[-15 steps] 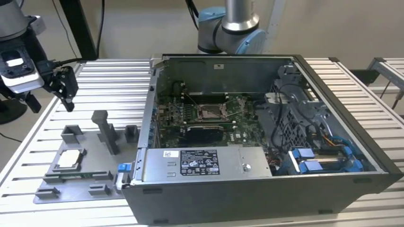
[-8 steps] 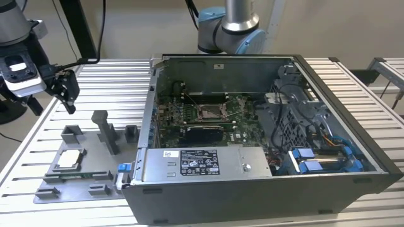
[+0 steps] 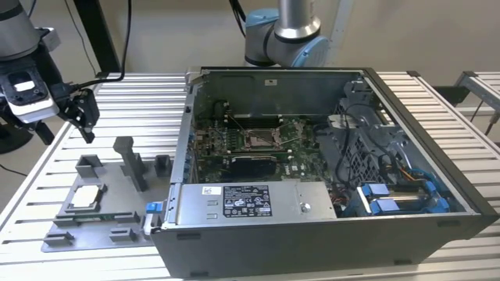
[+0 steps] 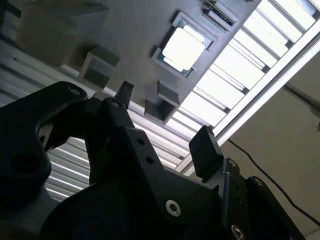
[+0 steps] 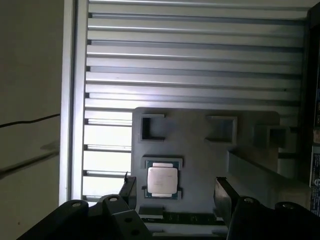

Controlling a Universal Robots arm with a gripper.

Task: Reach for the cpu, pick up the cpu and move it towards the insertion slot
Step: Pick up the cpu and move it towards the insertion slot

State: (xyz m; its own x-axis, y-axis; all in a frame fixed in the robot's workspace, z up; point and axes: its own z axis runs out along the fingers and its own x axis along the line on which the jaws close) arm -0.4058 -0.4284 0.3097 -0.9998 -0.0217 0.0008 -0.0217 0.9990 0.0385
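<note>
The cpu [image 3: 86,198] is a small silvery square lying flat in a recess of the grey fixture plate [image 3: 117,225], at the exterior view's left. Both wrist views look down on the cpu [image 5: 162,181] [image 4: 184,47]. My gripper [image 3: 79,124] hangs well above the table, over the far end of that plate. It is open, with nothing between its black fingers [image 5: 128,192]. In the first wrist view the cpu lies in line with the gap of the gripper [image 5: 175,194]. The insertion slot [image 3: 260,139] sits on the green board inside the open computer case.
The open computer case [image 3: 328,175] fills the exterior view's middle and right. Grey upright blocks [image 3: 129,161] rise from the fixture plate between the cpu and the case. Everything stands on a slatted metal table [image 3: 140,99]. A second arm's base [image 3: 285,35] stands behind the case.
</note>
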